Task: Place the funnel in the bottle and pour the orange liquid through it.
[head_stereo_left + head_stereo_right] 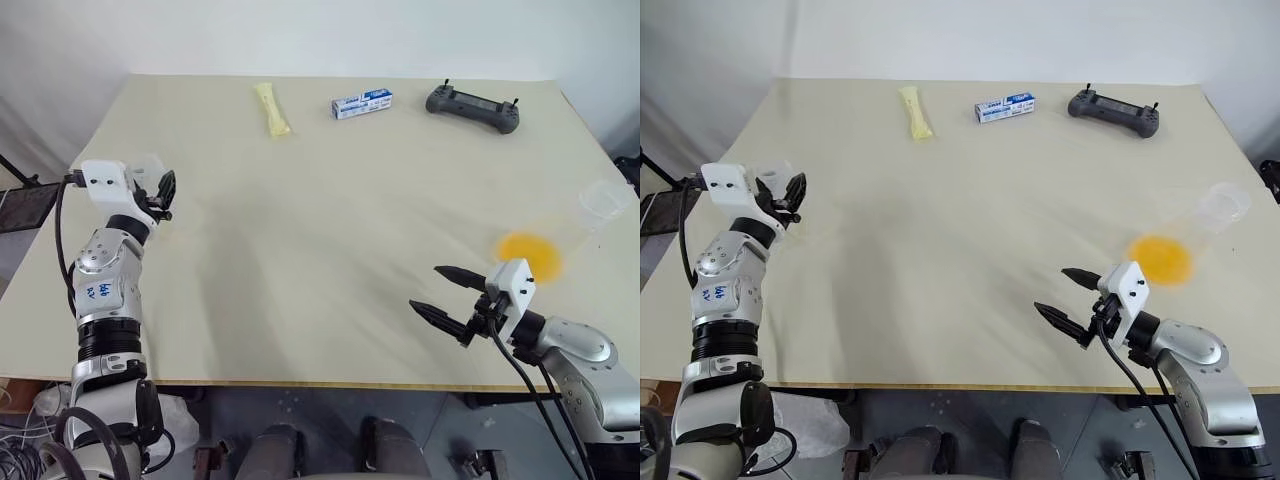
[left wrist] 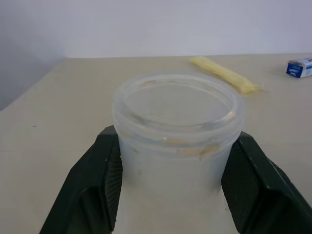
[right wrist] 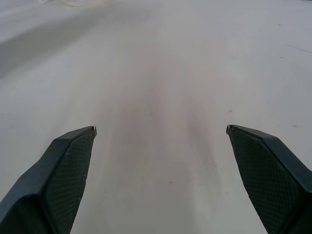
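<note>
Centrally, bare table (image 1: 320, 230) between arms

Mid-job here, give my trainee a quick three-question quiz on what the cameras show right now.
1. True or false: the right gripper is shut on something.
2. What sits between the fingers of the left gripper? A) the controller B) a clear vessel C) the yellow packet
3. On which of the robot's sides of the table is the orange liquid?

Key: 1. False: it is open and empty above the table. 2. B. 3. The right, just beyond the right gripper.
</note>
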Controlling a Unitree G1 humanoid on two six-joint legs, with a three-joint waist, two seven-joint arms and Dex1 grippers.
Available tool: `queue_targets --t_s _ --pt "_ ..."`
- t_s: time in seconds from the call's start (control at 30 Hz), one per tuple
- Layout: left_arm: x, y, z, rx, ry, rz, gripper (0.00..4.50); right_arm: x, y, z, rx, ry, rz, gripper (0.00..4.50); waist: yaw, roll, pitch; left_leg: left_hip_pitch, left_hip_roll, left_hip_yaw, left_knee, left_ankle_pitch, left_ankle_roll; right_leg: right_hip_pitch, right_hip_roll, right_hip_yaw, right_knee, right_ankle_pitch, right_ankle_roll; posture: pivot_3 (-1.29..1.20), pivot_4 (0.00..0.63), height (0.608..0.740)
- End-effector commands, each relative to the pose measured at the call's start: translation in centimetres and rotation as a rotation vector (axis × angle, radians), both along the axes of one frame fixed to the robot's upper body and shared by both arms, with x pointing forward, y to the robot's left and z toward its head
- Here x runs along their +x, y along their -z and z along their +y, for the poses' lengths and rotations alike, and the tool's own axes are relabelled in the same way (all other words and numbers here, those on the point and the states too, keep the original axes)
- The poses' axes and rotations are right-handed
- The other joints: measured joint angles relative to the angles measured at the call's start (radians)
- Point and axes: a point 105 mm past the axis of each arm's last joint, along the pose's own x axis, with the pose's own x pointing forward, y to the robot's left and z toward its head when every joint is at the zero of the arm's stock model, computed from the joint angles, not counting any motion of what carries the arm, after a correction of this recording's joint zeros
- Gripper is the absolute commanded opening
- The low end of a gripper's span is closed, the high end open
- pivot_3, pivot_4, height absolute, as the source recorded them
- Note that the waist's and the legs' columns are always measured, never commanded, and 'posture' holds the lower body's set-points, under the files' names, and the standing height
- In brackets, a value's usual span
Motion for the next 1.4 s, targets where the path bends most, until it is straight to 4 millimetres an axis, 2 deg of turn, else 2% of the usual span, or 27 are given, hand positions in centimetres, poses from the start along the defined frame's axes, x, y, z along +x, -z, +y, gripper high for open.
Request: queue_targets --t_s 0.03,0.17,0.23,0.3,0.43,0.5,0.6,0.73,0.97,1.17,1.37,1.4 --pt "-0.1 -3.1 -1.8 0.034 0.107 -0.079 2.39 -0.1 -1.5 -0.2 0.007 0.007 -0.060 4.50 0.001 0.000 0.000 0.000 0.000 0.000 0.000 0.000 0.000 0.000 0.000 0.000 0.000 0.000 0.000 0.00 0.150 0.740" --pt "0.2 -4.5 -6.1 0.047 0.317 -0.104 2.39 0.0 -1.7 -0.5 0.002 0.013 -0.070 4.50 0.003 -0.001 0.000 -0.002 0.000 -0.001 0.003 0.000 0.000 0.000 0.000 0.000 0.001 0.000 0.000 0.00 0.150 0.740" --pt "0.1 -5.0 -9.9 0.057 0.478 -0.119 2.39 -0.2 -2.0 -0.8 -0.008 0.016 -0.079 4.50 0.005 -0.001 0.001 -0.002 0.000 -0.001 0.004 0.000 0.000 0.000 0.000 0.000 0.001 0.000 0.000 0.00 0.150 0.740" --pt "-0.1 -5.3 -12.0 0.070 0.579 -0.127 2.39 -0.3 -2.1 -0.9 -0.017 0.012 -0.085 4.50 0.008 -0.001 0.001 -0.003 -0.001 -0.002 0.005 0.000 0.000 0.000 0.000 0.000 0.001 0.000 0.001 0.00 0.150 0.740" --pt "-1.9 -5.1 -18.7 0.082 0.913 -0.133 2.39 -1.1 -2.8 -1.1 -0.030 0.008 -0.107 4.50 0.003 -0.001 0.001 -0.004 0.000 -0.001 0.005 0.000 0.000 0.000 0.000 -0.001 0.001 0.000 0.001 0.00 0.150 0.740" --pt "-2.7 -4.7 -20.6 0.093 1.030 -0.119 2.39 -1.3 -3.1 -1.2 -0.031 0.026 -0.121 4.50 0.000 -0.001 0.001 -0.004 0.000 0.000 0.006 0.000 0.000 0.000 0.000 0.000 0.001 0.000 0.001 0.00 0.150 0.740" --pt "-3.3 -3.8 -22.5 0.103 1.139 -0.066 2.39 -1.7 -3.3 -1.3 -0.028 0.053 -0.134 4.50 -0.003 -0.001 0.001 -0.004 0.001 0.000 0.006 0.000 0.000 -0.001 0.001 0.000 0.001 0.000 0.001 0.00 0.150 0.740" --pt "-3.6 -3.2 -23.9 0.131 1.215 -0.035 2.39 -2.5 -3.2 -1.3 -0.020 0.088 -0.140 4.50 -0.001 -0.001 0.001 -0.004 0.001 0.001 0.006 0.000 0.000 -0.001 0.002 0.000 0.001 0.000 0.001 0.00 0.150 0.740" --pt "-3.0 -1.3 -24.7 0.236 1.214 0.044 2.39 -3.3 -2.8 -1.2 -0.007 0.131 -0.138 4.50 0.005 -0.001 0.001 -0.005 0.000 0.000 0.007 0.000 0.000 -0.001 0.002 0.000 0.001 0.000 0.001 0.00 0.150 0.740" --pt "-3.1 -1.2 -25.4 0.231 1.243 0.049 2.39 -3.5 -2.7 -0.9 0.001 0.152 -0.142 4.50 0.003 -0.001 0.001 -0.008 0.000 -0.001 0.009 0.000 0.000 -0.002 0.002 0.000 0.000 0.000 0.001 0.00 0.150 0.740" --pt "-3.4 -1.3 -25.7 0.211 1.270 0.055 4.39 -3.4 -2.7 -0.8 0.002 0.159 -0.146 4.50 0.003 -0.001 0.001 -0.008 0.000 -0.001 0.009 0.000 0.001 -0.002 0.002 0.000 0.000 0.000 0.001 0.00 0.150 0.740" --pt "-3.6 -1.4 -25.7 0.204 1.278 0.054 4.47 -3.4 -2.7 -0.9 0.001 0.159 -0.147 4.50 0.003 -0.001 0.001 -0.008 0.000 -0.001 0.009 0.000 0.001 -0.002 0.002 0.000 0.000 0.000 0.001 0.00 0.150 0.740"
